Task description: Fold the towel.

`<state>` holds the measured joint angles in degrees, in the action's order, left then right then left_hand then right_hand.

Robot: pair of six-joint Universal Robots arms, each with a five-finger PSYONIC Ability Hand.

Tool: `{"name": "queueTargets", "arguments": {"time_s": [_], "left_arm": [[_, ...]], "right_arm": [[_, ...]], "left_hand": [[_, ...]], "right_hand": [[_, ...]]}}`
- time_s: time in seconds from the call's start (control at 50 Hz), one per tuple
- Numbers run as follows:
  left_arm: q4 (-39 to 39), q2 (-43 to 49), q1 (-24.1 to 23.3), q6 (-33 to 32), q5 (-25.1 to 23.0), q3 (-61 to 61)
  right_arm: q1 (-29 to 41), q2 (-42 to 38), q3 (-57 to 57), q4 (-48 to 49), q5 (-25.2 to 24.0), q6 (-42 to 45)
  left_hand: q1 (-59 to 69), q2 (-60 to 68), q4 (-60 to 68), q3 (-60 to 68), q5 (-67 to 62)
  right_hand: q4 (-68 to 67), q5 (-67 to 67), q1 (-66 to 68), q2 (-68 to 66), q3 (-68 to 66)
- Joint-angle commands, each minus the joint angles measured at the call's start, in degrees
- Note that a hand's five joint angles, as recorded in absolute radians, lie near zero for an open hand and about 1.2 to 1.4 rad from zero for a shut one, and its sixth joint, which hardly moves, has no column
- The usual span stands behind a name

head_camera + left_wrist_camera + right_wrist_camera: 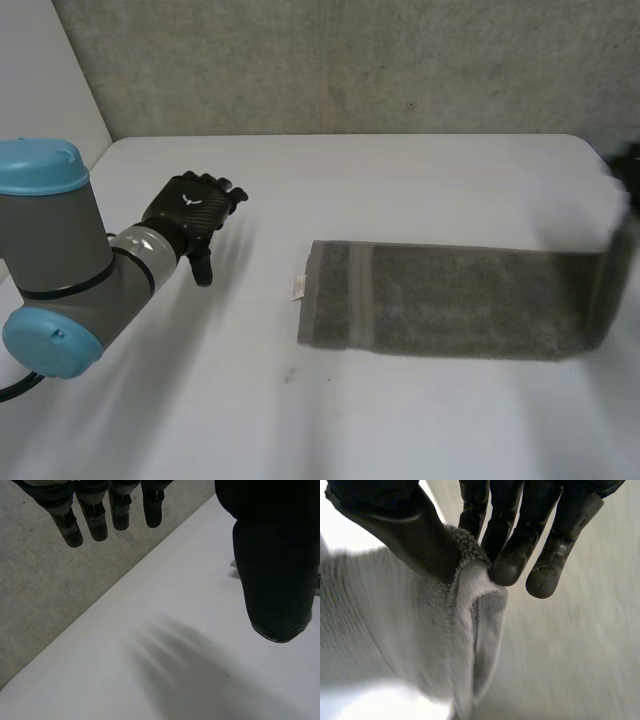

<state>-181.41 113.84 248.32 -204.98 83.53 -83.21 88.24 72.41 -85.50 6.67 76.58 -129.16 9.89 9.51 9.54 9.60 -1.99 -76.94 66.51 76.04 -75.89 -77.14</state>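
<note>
Your right hand (512, 540) pinches the grey towel (450, 300) by its end between thumb and fingertips, the rest lying as a long strip on the white table (400, 170), well apart from your left hand (190, 215), its fingers straight and empty, so the end-over-end fold looks barely begun.

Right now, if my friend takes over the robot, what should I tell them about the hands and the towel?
Left hand: open, fingers straight, over the bare table, apart from the towel.
Right hand: shut on the towel, pinching one end between thumb and fingers.
Towel: a long grey strip lying flat, tag end nearer the left hand; the pinched end is lifted off the table.
Done: one end grasped and raised.
Left: probably carry that end over to the tag end, lay it down, and let go.
</note>
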Motion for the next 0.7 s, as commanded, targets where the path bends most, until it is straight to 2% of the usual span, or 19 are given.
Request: {"name": "queueTargets", "arguments": {"time_s": [0.02, 0.04, 0.06, 0.1, 0.24, 0.26, 0.28, 0.3, 0.32, 0.34, 0.38, 0.46, 0.5, 0.52, 0.56, 0.62, 0.7], "left_arm": [[-1.32, -1.07, -0.38, 0.02, 0.06, -1.69], [-1.32, -1.07, -0.38, 0.02, 0.06, -1.69], [-1.49, -1.07, -0.47, 0.02, 0.06, -1.95], [-1.58, -1.16, -0.47, 0.02, 0.06, -2.22], [-1.76, -1.16, -0.82, 0.02, 0.06, -2.66], [-1.76, -1.16, -0.99, 0.02, 0.06, -2.66], [-1.76, -1.16, -1.34, 0.02, 0.06, -2.57], [-1.76, -1.16, -1.34, 0.02, 0.06, -2.57], [-1.85, -1.16, -1.69, 0.02, 0.06, -2.57], [-1.85, -1.16, -1.96, 0.02, 0.14, -2.48], [-1.85, -1.16, -2.31, 0.02, 0.14, -2.40], [-1.93, -1.25, -3.28, 0.02, 0.23, -1.78], [-2.46, -1.25, -4.33, 0.02, 0.32, -1.43], [-2.46, -1.25, -4.33, 0.02, 0.32, -1.43], [-2.81, -1.25, -5.21, 0.10, 0.49, -0.99], [-2.81, -1.25, -5.74, 0.19, 0.50, -0.81], [-2.90, -1.16, -6.53, 1.16, 0.41, -0.55]], "right_arm": [[25.43, -1.91, 1.65, 0.54, 1.02, -2.15], [30.10, -4.10, 1.74, 0.54, 1.46, -2.15], [30.14, -4.12, 1.74, 0.54, 1.47, -2.15], [37.58, -9.45, 1.83, 0.28, 2.25, -2.15], [44.99, -17.29, 2.01, 0.19, 5.06, -1.80], [45.08, -17.30, 2.01, 0.19, 6.29, -2.15], [45.09, -17.30, 2.01, 0.19, 6.30, -2.15], [45.00, -16.52, 1.75, 0.45, 7.35, -2.76], [45.00, -16.51, 1.74, 0.45, 7.36, -2.77], [44.91, -14.86, 1.05, 0.80, 7.70, -3.46], [44.29, -12.64, 0.69, 0.98, 7.97, -5.40], [39.46, -8.69, -1.42, 0.98, 7.97, -10.94], [30.02, -4.32, -5.79, 0.54, 7.36, -17.06], [29.97, -4.30, -5.81, 0.54, 7.36, -17.09], [24.11, -0.53, -10.54, 0.19, 6.05, -20.42], [21.71, 0.28, -13.02, 0.28, 4.98, -21.13], [13.21, 0.45, -20.12, 0.89, 0.95, -19.65]], "left_hand": [[0.11, 0.49, 0.46, 0.40, 1.99], [0.11, 0.49, 0.46, 0.40, 1.99], [0.11, 0.49, 0.46, 0.40, 1.99], [0.11, 0.49, 0.46, 0.40, 1.99], [0.11, 0.49, 0.46, 0.40, 1.99], [0.11, 0.49, 0.46, 0.40, 1.99], [0.11, 0.49, 0.46, 0.40, 1.99], [0.11, 0.49, 0.46, 0.40, 1.99], [0.11, 0.49, 0.46, 0.40, 1.99], [0.11, 0.49, 0.46, 0.40, 1.99], [0.11, 0.49, 0.46, 0.40, 1.99], [0.11, 0.49, 0.46, 0.40, 1.99], [0.11, 0.49, 0.46, 0.40, 1.99], [0.11, 0.49, 0.46, 0.40, 1.99], [0.11, 0.49, 0.46, 0.40, 1.99], [0.11, 0.49, 0.46, 0.40, 1.99], [0.11, 0.49, 0.46, 0.40, 1.99]], "right_hand": [[-3.06, 3.49, 3.96, -4.11, -2.86], [-3.06, 3.49, 3.96, -4.11, -2.86], [-3.06, 3.49, 3.96, -4.11, -2.86], [-3.06, 3.49, 3.96, -4.11, -2.86], [-3.06, 3.49, 3.96, -4.11, -2.86], [13.37, -12.93, -12.46, 12.32, 13.56], [13.53, -13.10, -12.63, 12.49, 13.73], [49.67, -49.24, -48.77, 48.63, 49.87], [50.03, -49.60, -49.13, 48.99, 50.23], [66.94, -66.51, -66.04, 65.89, 67.14], [66.94, -66.51, -66.04, 65.89, 67.14], [66.94, -66.51, -66.04, 65.89, 67.14], [66.94, -66.51, -66.04, 65.89, 67.14], [66.94, -66.51, -66.04, 65.89, 67.14], [66.94, -66.51, -66.04, 65.89, 67.14], [66.94, -66.51, -66.04, 65.89, 67.14], [66.94, -66.51, -66.04, 65.89, 67.14]]}}
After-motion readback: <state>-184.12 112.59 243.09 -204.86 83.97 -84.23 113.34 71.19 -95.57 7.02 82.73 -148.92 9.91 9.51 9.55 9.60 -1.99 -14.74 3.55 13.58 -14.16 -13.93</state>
